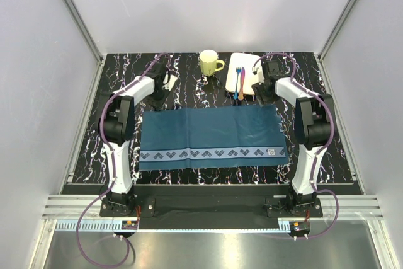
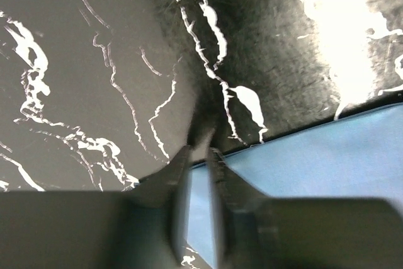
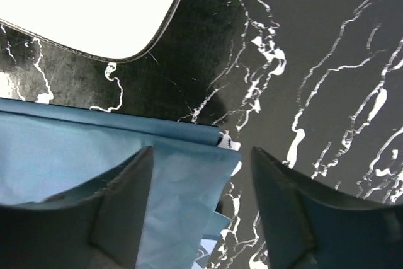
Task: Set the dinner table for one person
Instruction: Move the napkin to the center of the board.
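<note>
The placemat (image 1: 211, 137) lies flat on the worktop (image 1: 189, 86), my left gripper (image 2: 200, 149) barely parted and right gripper (image 3: 201, 152) spread wide over its far corners, while mug (image 1: 209, 63), plate (image 1: 247, 64) and cutlery (image 1: 239, 83) at the back await placing.

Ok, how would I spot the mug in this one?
On the black marbled dinner table, look past the blue placemat to the far edge. The mug stands just left of the white plate; it is the only pale yellow thing, its handle toward the plate.
</note>
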